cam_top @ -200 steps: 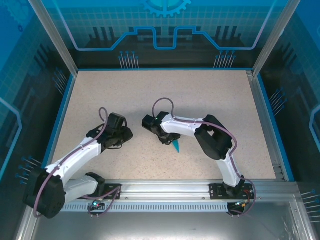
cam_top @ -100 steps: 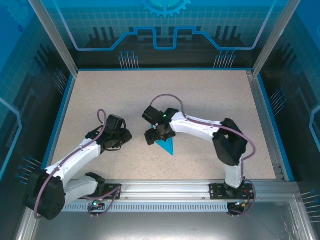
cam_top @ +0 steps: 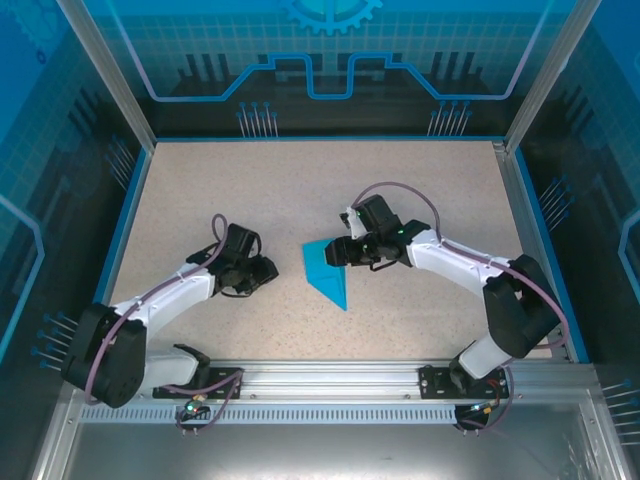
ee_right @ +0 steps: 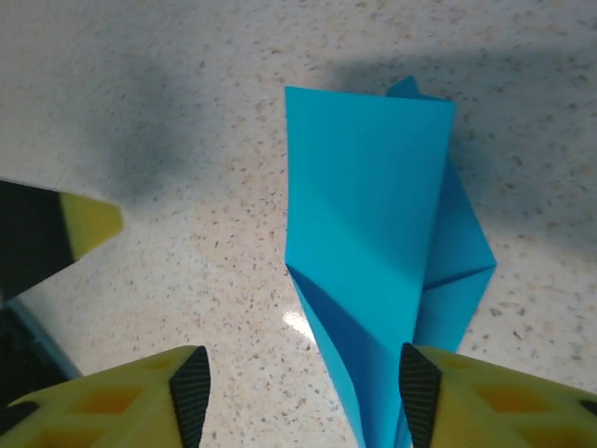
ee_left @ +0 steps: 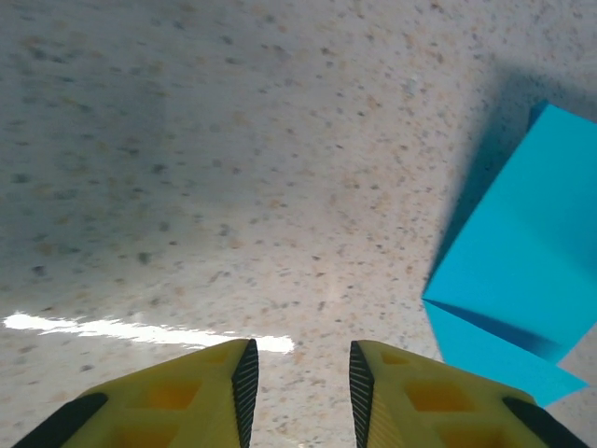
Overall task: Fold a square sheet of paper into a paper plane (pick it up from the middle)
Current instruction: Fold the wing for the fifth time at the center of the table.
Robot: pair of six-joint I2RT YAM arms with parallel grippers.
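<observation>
The cyan sheet of paper [cam_top: 325, 270] lies on the speckled table, folded into a narrow pointed wedge with its sharp tip toward the near edge. My right gripper [cam_top: 341, 252] is at the paper's right edge, well above the table. In the right wrist view its jaws [ee_right: 298, 383] stand wide apart, and the folded paper [ee_right: 368, 215] runs between them, close to the right finger [ee_right: 420, 392]. My left gripper [cam_top: 266, 272] is left of the paper, a short gap away. In the left wrist view it [ee_left: 298, 373] is open over bare table, with the paper [ee_left: 522, 271] off to its right.
The table is bounded by a blue rim [cam_top: 128, 215] and see-through walls on aluminium posts. A metal rail [cam_top: 330, 375] with both arm bases runs along the near edge. The left gripper's yellow fingertip [ee_right: 89, 229] shows at the left of the right wrist view.
My right arm has risen, uncovering more of the folded wedge. Its jaws opened. The left gripper crept slightly toward the paper.
</observation>
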